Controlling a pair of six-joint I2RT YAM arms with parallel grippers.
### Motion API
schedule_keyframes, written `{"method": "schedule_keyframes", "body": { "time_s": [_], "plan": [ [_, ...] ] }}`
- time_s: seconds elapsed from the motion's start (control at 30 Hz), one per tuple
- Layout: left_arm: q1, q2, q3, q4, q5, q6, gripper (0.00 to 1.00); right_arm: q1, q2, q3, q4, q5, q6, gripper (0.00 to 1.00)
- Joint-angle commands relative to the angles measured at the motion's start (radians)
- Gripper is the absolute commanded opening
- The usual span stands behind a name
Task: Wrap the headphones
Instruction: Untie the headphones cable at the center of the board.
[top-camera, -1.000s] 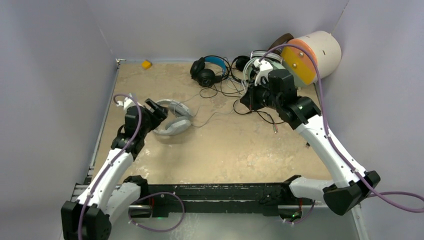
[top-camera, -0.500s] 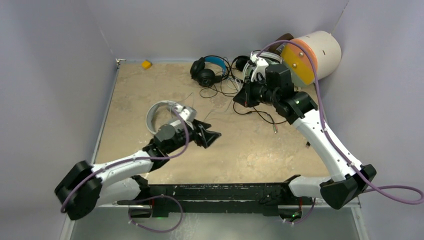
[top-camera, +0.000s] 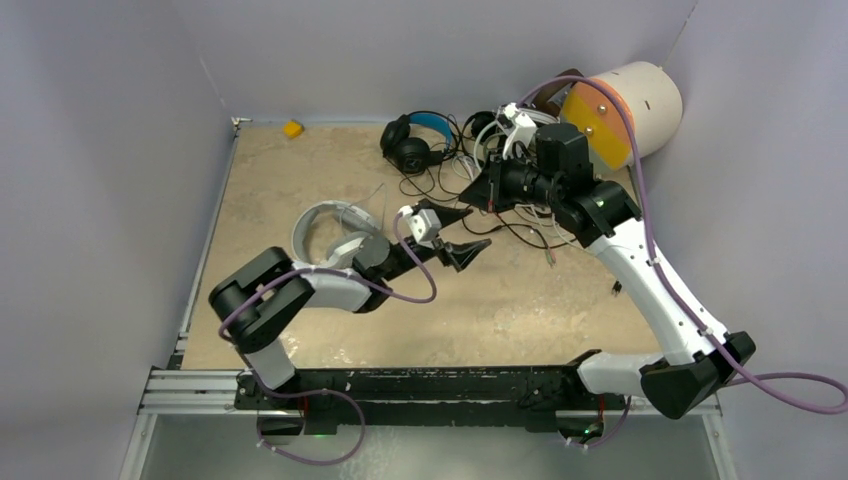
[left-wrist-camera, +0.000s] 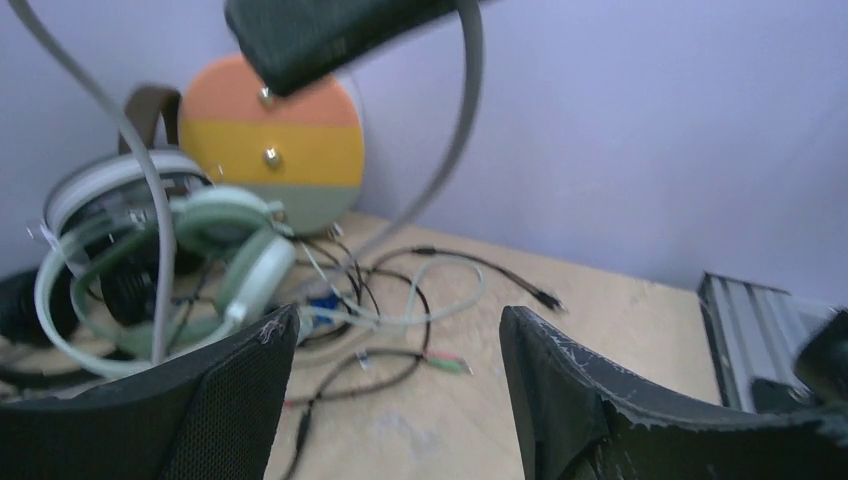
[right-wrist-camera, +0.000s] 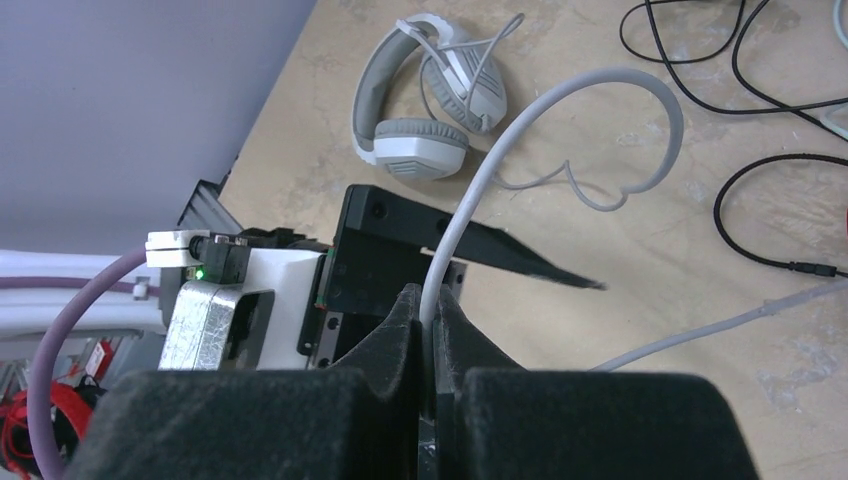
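Headphones (right-wrist-camera: 465, 85) of the white-grey colour lie flat on the left half of the table (top-camera: 300, 160). Their thin cable (right-wrist-camera: 472, 208) rises in a loop to the right gripper (right-wrist-camera: 432, 300), which is closed tight on it. Your left gripper (left-wrist-camera: 397, 320) is spread wide and holds nothing. It stands just under the right one, near the middle of the table, with its jaws facing the mint-green headset (left-wrist-camera: 215, 215) and the other sets at the far right.

What can go wrong, in my judgement – the two grippers are very near to each other, so a small error in the approach may knock them together. The cable is thin and looks smooth (it may slide out of the pinch if you pull against the weight of the headset), and then the loop would fall. Also the black cables (right-wrist-camera: 780, 160) lie just beside – if the left jaws close too low, they may take a wrong cable and tangle the pile into the wrap
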Motion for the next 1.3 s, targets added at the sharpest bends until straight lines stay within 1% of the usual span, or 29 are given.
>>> {"method": "schedule_keyframes", "body": {
  "time_s": [0.0, 0.2, 0.27, 0.3, 0.4, 0.43, 0.47, 0.5, 0.53, 0.57, 0.6, 0.63, 0.67, 0.73, 0.8, 0.83, 0.93, 1.0, 1.13, 1.27],
  "plan": [
    [0.001, 0.112, 0.158, 0.183, -0.009, 0.079, 0.72, 0.004, -0.045, 0.041, -0.003, -0.034, 0.014, 0.00],
    [0.008, 0.266, 0.298, 0.253, -0.011, 0.096, 0.72, 0.004, -0.069, 0.036, -0.020, -0.025, 0.009, 0.00],
    [0.011, 0.300, 0.335, 0.263, -0.010, 0.091, 0.69, 0.004, -0.074, 0.036, -0.023, -0.025, 0.011, 0.00],
    [0.013, 0.311, 0.348, 0.265, -0.006, 0.086, 0.64, 0.004, -0.076, 0.036, -0.026, -0.026, 0.011, 0.00],
    [0.014, 0.331, 0.376, 0.266, 0.019, 0.086, 0.40, 0.005, -0.078, 0.034, -0.032, -0.027, 0.011, 0.00],
    [0.014, 0.335, 0.381, 0.270, 0.038, 0.093, 0.30, 0.005, -0.080, 0.033, -0.033, -0.028, 0.011, 0.00],
    [0.014, 0.338, 0.385, 0.270, 0.070, 0.104, 0.10, 0.004, -0.081, 0.029, -0.033, -0.028, 0.009, 0.00],
    [0.016, 0.337, 0.387, 0.261, 0.101, 0.120, 0.00, 0.005, -0.081, 0.027, -0.034, -0.031, 0.003, 0.02],
    [0.016, 0.332, 0.385, 0.249, 0.109, 0.125, 0.00, 0.005, -0.081, 0.024, -0.039, -0.030, -0.006, 0.07],
    [0.016, 0.322, 0.379, 0.237, 0.106, 0.118, 0.00, 0.004, -0.082, 0.024, -0.040, -0.014, -0.016, 0.17],
    [0.015, 0.311, 0.367, 0.231, 0.092, 0.113, 0.00, 0.004, -0.084, 0.021, -0.041, 0.010, -0.028, 0.31],
    [0.016, 0.298, 0.353, 0.232, 0.071, 0.104, 0.00, 0.004, -0.089, 0.017, -0.041, 0.044, -0.037, 0.42],
    [0.016, 0.283, 0.332, 0.238, 0.042, 0.093, 0.00, 0.004, -0.095, 0.011, -0.042, 0.110, -0.045, 0.50],
    [0.017, 0.243, 0.284, 0.250, -0.013, 0.069, 0.00, 0.003, -0.096, 0.016, -0.066, 0.232, -0.058, 0.59],
    [0.017, 0.208, 0.238, 0.253, -0.047, 0.039, 0.00, -0.002, -0.079, 0.039, -0.107, 0.360, -0.068, 0.61],
    [0.017, 0.192, 0.215, 0.252, -0.058, 0.024, 0.00, -0.010, -0.077, 0.040, -0.112, 0.418, -0.068, 0.64],
    [0.018, 0.160, 0.159, 0.256, -0.095, -0.016, 0.00, -0.056, -0.088, 0.006, -0.081, 0.511, -0.042, 0.76],
    [0.017, 0.143, 0.127, 0.264, -0.117, -0.023, 0.00, -0.122, -0.099, -0.040, -0.045, 0.504, -0.013, 0.80],
    [0.017, 0.101, 0.096, 0.223, -0.160, -0.047, 0.00, -0.242, -0.098, -0.148, 0.012, 0.482, 0.089, 0.78],
    [0.017, 0.074, 0.090, 0.202, -0.162, -0.046, 0.00, -0.316, -0.082, -0.256, 0.090, 0.409, 0.225, 0.77]
  ]
}}
